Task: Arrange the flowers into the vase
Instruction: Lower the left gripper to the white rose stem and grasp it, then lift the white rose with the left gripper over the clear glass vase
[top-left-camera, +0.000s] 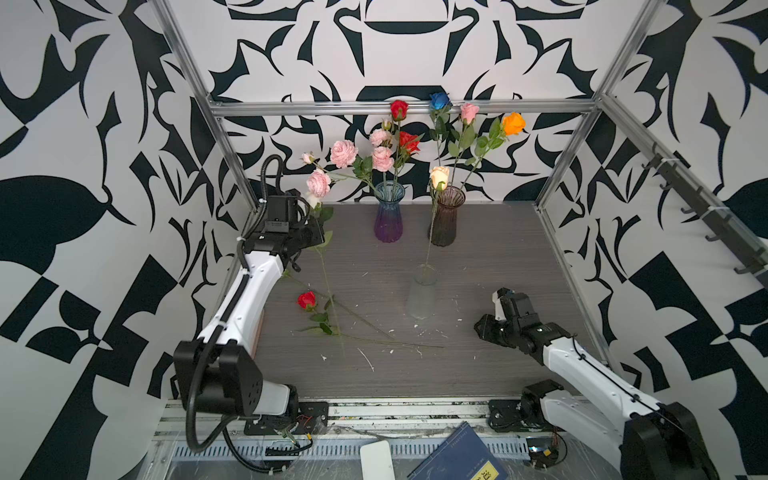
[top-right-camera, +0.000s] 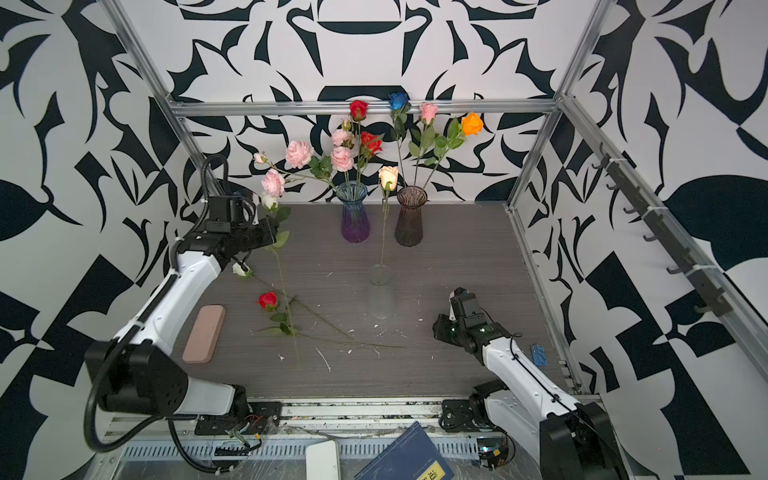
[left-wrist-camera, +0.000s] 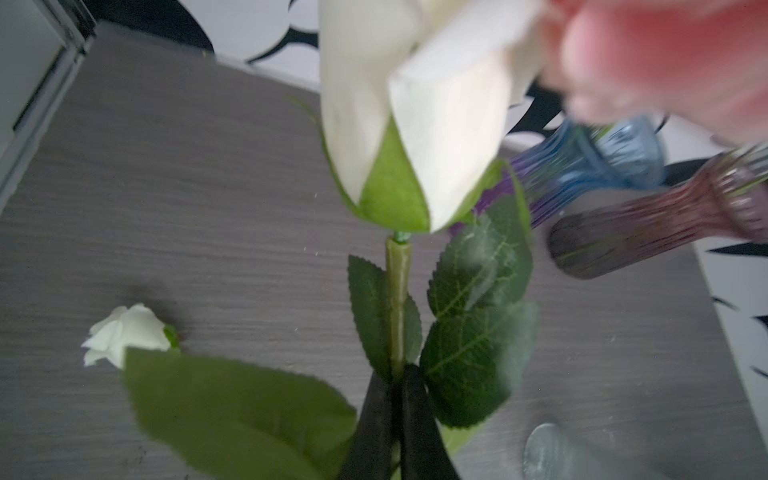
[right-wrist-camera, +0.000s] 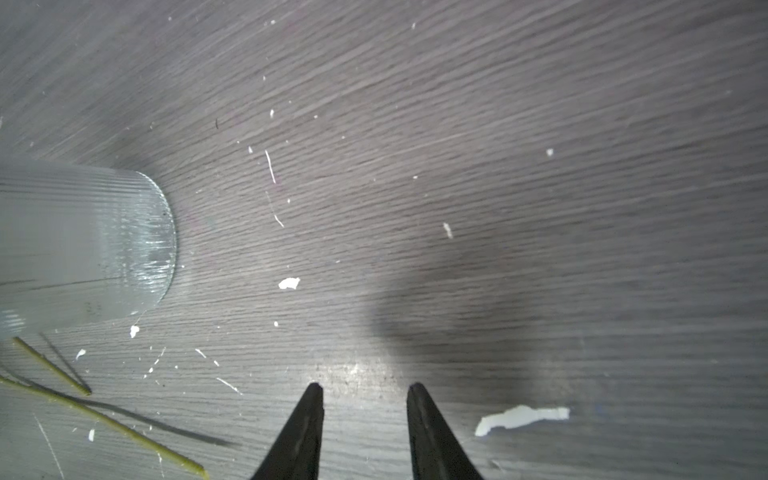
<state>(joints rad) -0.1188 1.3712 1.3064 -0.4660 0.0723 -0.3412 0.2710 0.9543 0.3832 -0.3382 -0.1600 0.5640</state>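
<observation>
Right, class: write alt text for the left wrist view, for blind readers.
A white rose fills the view, its stem in the shut left gripper. A smaller white bloom lies on the table; a blue vase and maroon vase stand beyond.

The pink bloom (left-wrist-camera: 665, 62) is blurred and cropped; the clear vase (right-wrist-camera: 83, 241) runs off the edge.

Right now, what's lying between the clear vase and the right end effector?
Nothing but tabletop with white flecks between the clear vase and right end effector, seen in the right wrist view.
</observation>
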